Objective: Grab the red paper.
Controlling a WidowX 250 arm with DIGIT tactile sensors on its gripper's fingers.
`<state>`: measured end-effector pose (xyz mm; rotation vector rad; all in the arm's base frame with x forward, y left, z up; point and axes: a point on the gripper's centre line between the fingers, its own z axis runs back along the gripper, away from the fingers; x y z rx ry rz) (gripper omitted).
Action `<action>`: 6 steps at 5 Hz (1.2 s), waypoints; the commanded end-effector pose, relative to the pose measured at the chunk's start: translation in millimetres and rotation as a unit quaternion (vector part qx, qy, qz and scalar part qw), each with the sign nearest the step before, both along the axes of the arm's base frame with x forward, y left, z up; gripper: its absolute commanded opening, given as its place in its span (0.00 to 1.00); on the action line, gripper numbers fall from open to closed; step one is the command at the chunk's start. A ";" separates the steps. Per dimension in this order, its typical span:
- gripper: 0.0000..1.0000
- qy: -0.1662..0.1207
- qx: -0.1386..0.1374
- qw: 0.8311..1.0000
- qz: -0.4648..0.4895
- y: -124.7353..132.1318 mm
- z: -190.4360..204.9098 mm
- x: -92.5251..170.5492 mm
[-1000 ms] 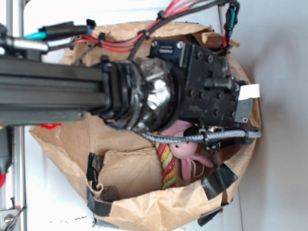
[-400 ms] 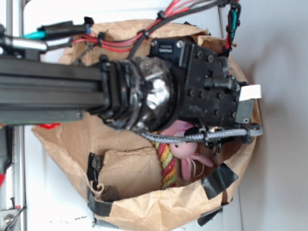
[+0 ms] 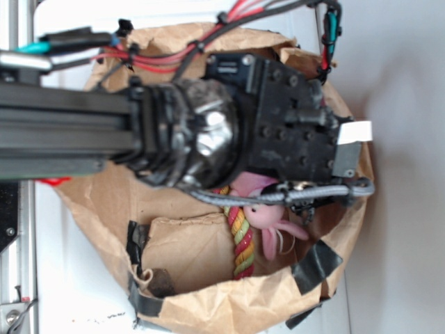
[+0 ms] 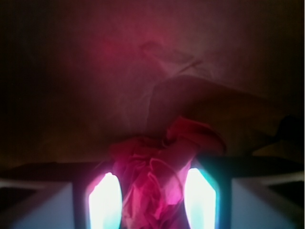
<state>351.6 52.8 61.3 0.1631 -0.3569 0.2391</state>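
Exterior view looks straight down on a brown paper bag [image 3: 208,306] standing open on a white surface, its rim patched with strips of black tape [image 3: 316,263]. From the left edge a black arm [image 3: 62,136] reaches across the bag's mouth, red and black cables [image 3: 160,56] running along its upper side, and its bulky wrist housing [image 3: 292,132] covers most of the opening. Just below the housing, inside the bag, a red-yellow-green twisted rope [image 3: 240,240] lies along the bag's floor, and immediately right of it sits a pink plush bunny [image 3: 268,219], partly hidden under the housing and a grey braided cable [image 3: 278,196]. The gripper itself and the red paper cannot be seen from this camera. Wrist view, dim and tinted red inside the bag, shows the gripper [image 4: 152,200] at the bottom of the frame with its two fingers [image 4: 106,202] glowing white on either side of the red paper [image 4: 159,167]. The crumpled wad sits squarely between them, its folds filling the gap and bulging above the fingertips, and the fingers appear closed against both its sides. Behind the wad the creased paper wall of the bag rises into shadow.
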 end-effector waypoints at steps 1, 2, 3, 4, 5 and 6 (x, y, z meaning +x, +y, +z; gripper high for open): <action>0.00 -0.052 -0.020 0.998 -0.018 -0.7 56.5 -6.2; 0.00 -0.049 -0.032 0.998 -0.032 -8.3 67.7 -13.2; 0.00 -0.054 -0.044 0.996 -0.048 -15.7 78.4 -21.7; 0.00 -0.060 -0.047 0.996 -0.056 -19.3 84.4 -27.8; 0.00 -0.061 -0.046 0.995 -0.058 -19.3 85.1 -30.2; 0.98 -0.059 -0.036 0.996 -0.050 -15.2 79.2 -26.6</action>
